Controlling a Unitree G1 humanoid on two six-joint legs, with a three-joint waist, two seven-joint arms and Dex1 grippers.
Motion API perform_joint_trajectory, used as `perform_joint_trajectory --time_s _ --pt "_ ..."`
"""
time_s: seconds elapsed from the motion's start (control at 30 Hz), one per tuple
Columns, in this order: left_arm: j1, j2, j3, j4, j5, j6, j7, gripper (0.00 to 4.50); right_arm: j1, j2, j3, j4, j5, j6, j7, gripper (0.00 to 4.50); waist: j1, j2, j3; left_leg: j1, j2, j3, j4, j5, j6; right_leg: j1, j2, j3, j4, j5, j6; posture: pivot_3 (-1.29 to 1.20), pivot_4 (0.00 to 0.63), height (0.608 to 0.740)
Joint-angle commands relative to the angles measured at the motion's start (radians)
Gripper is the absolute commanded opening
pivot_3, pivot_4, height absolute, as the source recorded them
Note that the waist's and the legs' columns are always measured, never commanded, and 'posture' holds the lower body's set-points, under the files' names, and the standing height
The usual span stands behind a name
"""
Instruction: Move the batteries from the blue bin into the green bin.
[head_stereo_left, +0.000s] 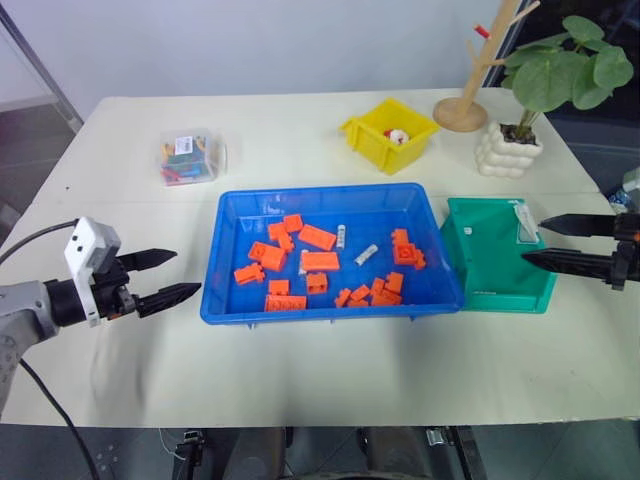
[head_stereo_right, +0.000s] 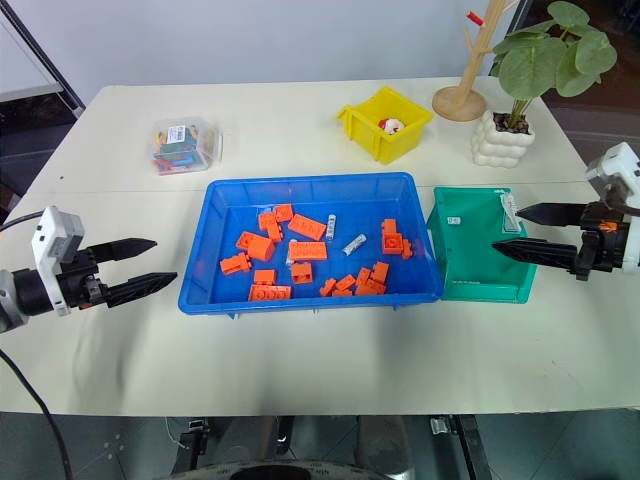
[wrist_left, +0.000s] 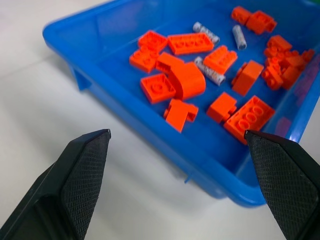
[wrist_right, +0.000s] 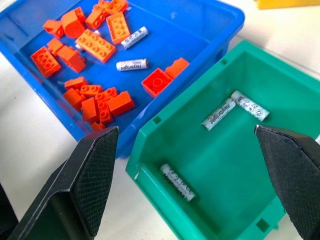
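Batteries (wrist_right: 132, 64): two are clearly seen in the blue bin (head_stereo_left: 232, 300) among many orange bricks (head_stereo_left: 319, 261), a third half hidden by bricks. Three lie in the green bin (wrist_right: 165, 145), touching the blue bin's right side. Left pincer (head_stereo_left: 160, 277) hangs left of the blue bin, right pincer (head_stereo_right: 520, 229) over the green bin; both wide open, holding nothing.
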Motion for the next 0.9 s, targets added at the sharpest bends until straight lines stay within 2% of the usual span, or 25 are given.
perform_joint_trajectory --time_s 0.03,0.9 --pt "-0.018 -0.002 0.008 -0.033 -0.001 -0.015 0.003 4.5 -0.002 0.001 -0.035 -0.028 0.015 -0.004 -0.01 4.45 0.0 0.0 0.0 0.0 0.0 0.0 0.0 0.0 0.0 0.0 0.0 0.0 0.0 0.0 0.0 0.0 0.15 0.74" --pt "-0.078 -0.06 -0.002 -0.078 -0.051 0.034 0.071 4.5 -0.09 -0.024 0.049 0.029 -0.009 -0.045 -0.001 4.45 0.002 0.0 0.0 0.0 0.0 0.001 0.0 0.0 0.0 0.0 0.0 0.002 0.0 0.002 0.003 0.0 0.15 0.74"
